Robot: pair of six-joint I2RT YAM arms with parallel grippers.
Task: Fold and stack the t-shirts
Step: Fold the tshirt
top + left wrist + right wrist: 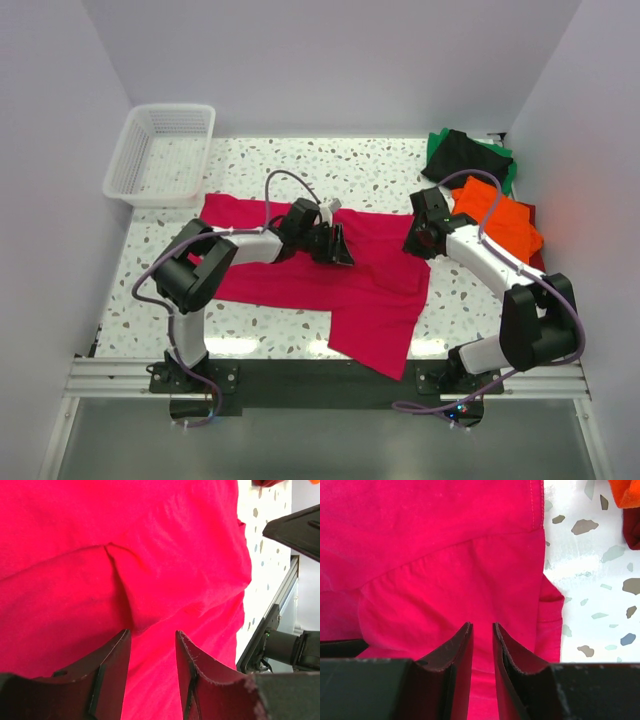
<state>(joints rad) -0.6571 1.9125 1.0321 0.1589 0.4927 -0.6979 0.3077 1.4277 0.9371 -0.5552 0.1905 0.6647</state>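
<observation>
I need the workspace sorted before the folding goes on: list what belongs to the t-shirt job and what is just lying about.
Belongs to the job:
crimson-pink t-shirt
orange t-shirt
black t-shirt
green t-shirt
dark red t-shirt

Just lying about:
white mesh basket

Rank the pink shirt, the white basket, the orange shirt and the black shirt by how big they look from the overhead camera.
1. The pink shirt, spread out, is the largest.
2. Next is the white basket.
3. The orange shirt and black shirt look about alike. They are piled together and partly hidden, so I won't rank them.
</observation>
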